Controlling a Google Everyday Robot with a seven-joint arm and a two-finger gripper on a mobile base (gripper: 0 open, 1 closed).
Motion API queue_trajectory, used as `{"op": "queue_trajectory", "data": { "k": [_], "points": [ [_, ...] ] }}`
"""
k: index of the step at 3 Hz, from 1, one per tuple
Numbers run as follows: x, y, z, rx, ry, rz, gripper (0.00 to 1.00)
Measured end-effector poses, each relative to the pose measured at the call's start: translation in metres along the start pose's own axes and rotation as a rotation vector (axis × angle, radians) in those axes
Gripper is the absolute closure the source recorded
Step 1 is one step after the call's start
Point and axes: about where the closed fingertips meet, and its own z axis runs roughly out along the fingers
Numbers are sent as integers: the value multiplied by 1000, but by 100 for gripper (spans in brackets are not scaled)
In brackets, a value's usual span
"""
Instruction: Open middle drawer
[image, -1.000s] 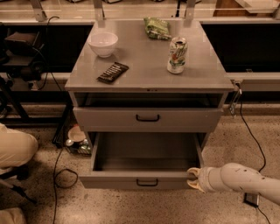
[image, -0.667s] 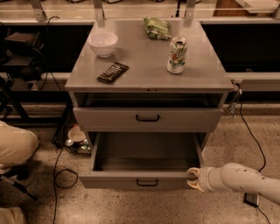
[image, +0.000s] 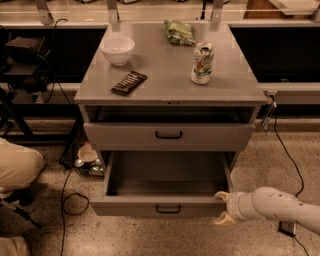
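The middle drawer (image: 150, 204) is a grey metal drawer with a low front panel and a small black bar handle (image: 168, 209). It stands pulled well out of the grey cabinet (image: 170, 82), and its deep tray looks empty. My gripper (image: 222, 208) is at the drawer's front right corner, on a white arm (image: 280, 206) coming in from the right. Its fingers are spread apart, the upper fingertip (image: 220, 196) at the front panel's right end, the lower one just above the floor. It holds nothing.
The drawer above (image: 168, 135) is out a little. On the cabinet top are a white bowl (image: 118, 50), a dark snack bar (image: 129, 82), a soda can (image: 202, 62) and a green bag (image: 180, 31). Cables and clutter (image: 87, 160) lie on the floor at left.
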Motion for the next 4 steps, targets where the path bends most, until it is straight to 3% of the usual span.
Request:
{"op": "queue_trajectory", "data": {
  "k": [1, 2, 4],
  "points": [
    [0, 1, 1, -2, -1, 0, 0],
    [0, 1, 1, -2, -1, 0, 0],
    [-16, 10, 18, -82, -3, -63, 0]
  ]
}}
